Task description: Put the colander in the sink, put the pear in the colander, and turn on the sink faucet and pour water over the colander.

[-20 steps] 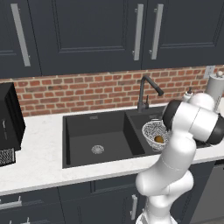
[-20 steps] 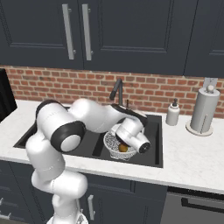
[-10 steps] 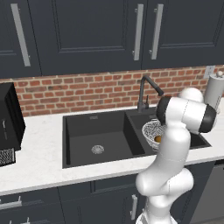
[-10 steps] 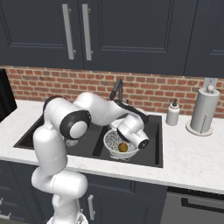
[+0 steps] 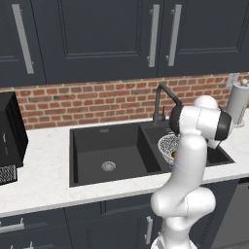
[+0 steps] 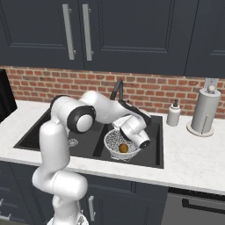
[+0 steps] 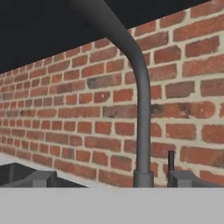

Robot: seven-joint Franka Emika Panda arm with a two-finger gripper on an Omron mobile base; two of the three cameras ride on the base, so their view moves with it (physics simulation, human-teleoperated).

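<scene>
**Hand lifts off the colander and faces the faucet**

Since the earlier frames the hand has swung up and away from the colander (image 6: 121,144) and now points toward the brick wall (image 7: 65,113). In the right base view the wrist (image 6: 135,130) sits just above the colander's back right rim. The upper arm reaches across the large basin from the left, and the elbow (image 6: 72,115) stands over the sink's front left part. In the left base view the arm's shoulder and forearm (image 5: 199,121) cover most of the small basin, so just the left part of the colander (image 5: 168,146) shows.

The gripper (image 7: 111,178) has its jaws spread wide with nothing between them. In the hand view the two dark fingertips (image 7: 41,178) stand well apart, and the sink faucet (image 7: 142,109) rises between them, nearer the right one. Its small lever pokes up just beside the stem.

The colander rests in the small right basin of the sink (image 6: 151,160), close to its front edge. The pear (image 6: 124,148) lies inside it near the bottom. The sink faucet stands at the sink's back edge, behind the divider between the basins.

The large basin (image 5: 107,151) lies open to the left. A soap dispenser (image 6: 174,114) and a paper-towel roll (image 6: 205,110) stand on the counter (image 6: 193,154) past the sink's right edge, well apart from the hand.
</scene>
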